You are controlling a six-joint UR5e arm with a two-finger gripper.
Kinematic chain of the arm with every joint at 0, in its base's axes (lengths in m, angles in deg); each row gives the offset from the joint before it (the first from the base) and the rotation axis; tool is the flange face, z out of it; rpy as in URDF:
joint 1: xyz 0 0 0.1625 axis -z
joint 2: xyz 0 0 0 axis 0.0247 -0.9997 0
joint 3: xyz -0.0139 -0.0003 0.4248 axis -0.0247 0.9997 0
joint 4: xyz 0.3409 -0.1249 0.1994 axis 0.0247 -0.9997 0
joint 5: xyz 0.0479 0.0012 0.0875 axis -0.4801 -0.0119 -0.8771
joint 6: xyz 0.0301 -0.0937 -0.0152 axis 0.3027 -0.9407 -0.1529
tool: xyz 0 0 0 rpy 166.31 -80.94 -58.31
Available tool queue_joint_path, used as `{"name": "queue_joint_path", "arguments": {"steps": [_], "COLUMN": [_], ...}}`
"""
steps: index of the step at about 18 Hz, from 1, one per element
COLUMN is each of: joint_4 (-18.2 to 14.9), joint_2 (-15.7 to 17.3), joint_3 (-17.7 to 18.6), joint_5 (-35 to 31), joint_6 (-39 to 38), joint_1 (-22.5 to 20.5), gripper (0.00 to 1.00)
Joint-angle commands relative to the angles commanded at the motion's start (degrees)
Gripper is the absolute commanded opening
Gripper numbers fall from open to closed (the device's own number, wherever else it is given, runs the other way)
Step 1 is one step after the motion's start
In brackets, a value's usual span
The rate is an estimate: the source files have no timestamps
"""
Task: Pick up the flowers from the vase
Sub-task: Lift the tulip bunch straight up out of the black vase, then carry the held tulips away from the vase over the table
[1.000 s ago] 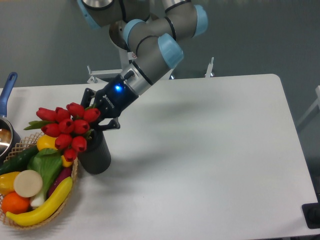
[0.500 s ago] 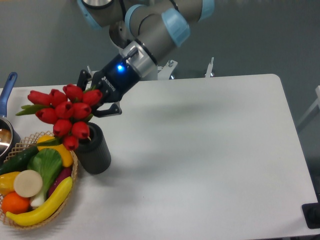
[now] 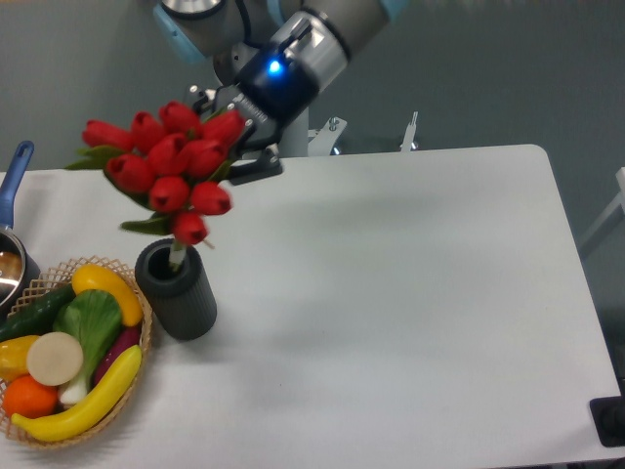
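The flowers (image 3: 168,164), a bunch of red tulip buds with green leaves, hang tilted above the vase. My gripper (image 3: 237,139) is shut on the bunch at its right side, behind the buds. The vase (image 3: 177,291) is a dark ribbed cylinder standing upright on the white table. The lowest bud and a pale stem end still reach down to the vase's mouth. The stems in my grip are hidden by the buds.
A wicker basket (image 3: 44,283) with toy vegetables stands at the front left, touching the vase's left side. A pot with a blue handle (image 3: 16,168) sits at the left edge. The white table (image 3: 410,293) stretches to the right.
My gripper has risen and moved right with the flowers. The bunch has lifted from sitting deep in the vase to hanging above its mouth. The vase has stayed in place.
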Motion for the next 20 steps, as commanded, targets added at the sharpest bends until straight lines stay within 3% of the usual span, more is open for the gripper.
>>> {"name": "queue_joint_path", "arguments": {"steps": [3,13,16,20], "joint_4": [0.0,-1.49,-3.95,-4.13], "joint_2": [-0.35,-7.2,-8.16,-12.39], "joint_3": [0.17,0.96,1.05,0.26], "joint_5": [-4.37,-36.52,-49.02,-55.35], "joint_6": [3.42,19.06,19.69,19.87], "joint_1": [-3.69,-6.17,-5.9,-5.2], "gripper": [0.0,0.01,0.0,0.03]}}
